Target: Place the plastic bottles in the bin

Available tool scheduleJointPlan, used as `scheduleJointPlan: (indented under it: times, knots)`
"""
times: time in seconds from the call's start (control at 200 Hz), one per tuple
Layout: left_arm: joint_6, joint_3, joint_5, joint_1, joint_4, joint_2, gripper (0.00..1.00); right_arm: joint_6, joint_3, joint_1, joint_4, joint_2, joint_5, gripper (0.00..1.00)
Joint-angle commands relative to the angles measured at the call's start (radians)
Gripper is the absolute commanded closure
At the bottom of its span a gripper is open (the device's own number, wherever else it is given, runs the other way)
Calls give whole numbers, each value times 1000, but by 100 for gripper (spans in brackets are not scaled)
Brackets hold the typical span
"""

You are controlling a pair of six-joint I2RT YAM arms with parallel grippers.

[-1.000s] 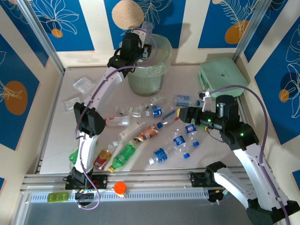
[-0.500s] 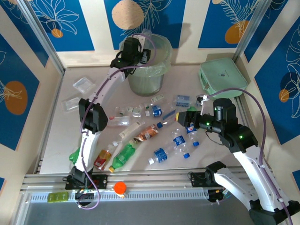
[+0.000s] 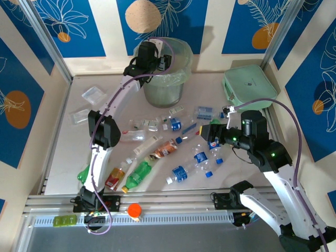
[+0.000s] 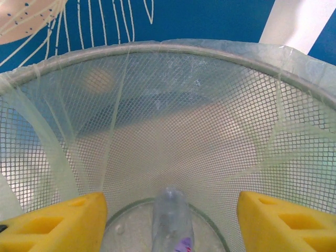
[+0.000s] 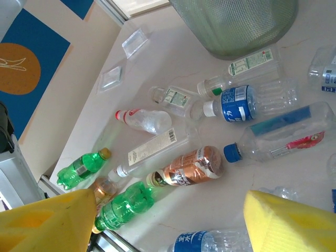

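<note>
About a dozen small plastic bottles flat on the pale table, clustered between the two arms: mostly clear with blue labels and caps, plus two green bottles and a brown bottle. Toward the far edge of the table, upright, the round pale green mesh bin with a thin clear liner. Above its mouth, the left pincer, yellow fingers spread and pinching nothing. In the gap below them, touching neither finger, one small clear bottle down inside the bin. Over the cluster, near the blue-labelled ones, the right pincer, likewise spread and empty. At far right, a mint green square box. At far left, flat clear trays.
</note>
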Motion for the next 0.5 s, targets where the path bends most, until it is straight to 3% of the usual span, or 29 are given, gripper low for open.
scheduleJointPlan:
  times: [0.0, 0.185, 0.33, 0.425, 0.495]
  knots:
    - [-4, 14, 35, -3, 12, -74, 34, -26, 40, 5, -23, -13, 11, 25]
    - [-27, 24, 73, -9, -22, -188, 33, -56, 103, 5, -58, 9, 16, 25]
    - [-58, 7, 85, -36, -140, -310, 34, -60, 120, 5, -83, 28, 0, 26]
    - [-91, -95, 71, -72, -206, -425, 34, -25, 112, 7, -107, 43, 3, 27]
    - [-147, -274, 44, -100, -199, -551, 35, 9, 98, 17, -124, 54, 9, 28]
